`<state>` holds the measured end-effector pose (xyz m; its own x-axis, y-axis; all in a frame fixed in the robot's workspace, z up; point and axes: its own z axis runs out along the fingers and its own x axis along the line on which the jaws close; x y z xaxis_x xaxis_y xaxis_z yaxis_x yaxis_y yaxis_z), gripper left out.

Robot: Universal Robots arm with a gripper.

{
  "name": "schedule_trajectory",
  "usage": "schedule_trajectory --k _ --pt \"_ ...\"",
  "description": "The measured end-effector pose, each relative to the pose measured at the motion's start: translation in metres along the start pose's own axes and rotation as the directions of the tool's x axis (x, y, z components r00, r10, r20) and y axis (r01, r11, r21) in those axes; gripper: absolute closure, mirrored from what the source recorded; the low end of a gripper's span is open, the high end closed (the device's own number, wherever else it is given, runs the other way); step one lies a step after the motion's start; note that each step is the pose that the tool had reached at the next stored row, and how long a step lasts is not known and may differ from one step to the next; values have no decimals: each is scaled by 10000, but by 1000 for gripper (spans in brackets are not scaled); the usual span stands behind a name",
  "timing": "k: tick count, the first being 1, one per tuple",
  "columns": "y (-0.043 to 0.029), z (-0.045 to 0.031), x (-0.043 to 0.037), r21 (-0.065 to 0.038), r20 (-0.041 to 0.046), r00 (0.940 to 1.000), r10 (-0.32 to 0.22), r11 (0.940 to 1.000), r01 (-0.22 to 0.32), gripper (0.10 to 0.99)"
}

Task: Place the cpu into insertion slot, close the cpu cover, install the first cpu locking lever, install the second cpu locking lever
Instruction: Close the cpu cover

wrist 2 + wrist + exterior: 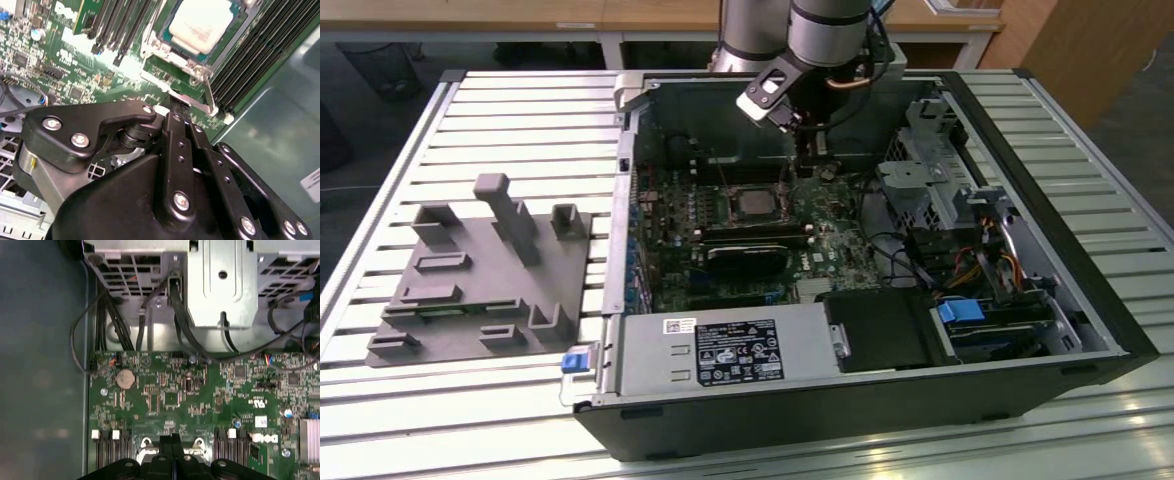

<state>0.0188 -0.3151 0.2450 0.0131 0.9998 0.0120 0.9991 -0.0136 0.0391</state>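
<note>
The cpu (202, 22), with its silvery top, lies in the insertion slot (732, 205) on the green board inside the open computer case. The silver cpu cover (159, 47) frames it and looks laid down over its edges. A thin metal locking lever (206, 92) runs along the socket's side and ends in a hook. My gripper (178, 106) is shut, its black fingers pressed together, with the tips right at that hooked end; I cannot tell whether they touch it. In the exterior view the gripper (817, 165) hangs just beyond the cpu (755, 203). In the first wrist view the shut fingertips (171, 439) point at the board.
Long black memory slots (260, 50) flank the socket. A metal drive cage (934, 170) with cables (125, 325) stands at the exterior view's right, and a power supply (720, 350) sits in front. A grey fixture block (480, 270) lies on the slatted table at the exterior view's left.
</note>
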Motion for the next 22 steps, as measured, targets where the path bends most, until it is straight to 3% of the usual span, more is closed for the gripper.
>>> schedule_trajectory --k 5,15,22 --pt "-147 6 -2 0 1 10000 2 10000 -2 980" --pt "-229 36 -4 2 4 10000 1 10000 -1 980" --pt "-354 37 -5 0 1 10000 1 10000 -1 980"
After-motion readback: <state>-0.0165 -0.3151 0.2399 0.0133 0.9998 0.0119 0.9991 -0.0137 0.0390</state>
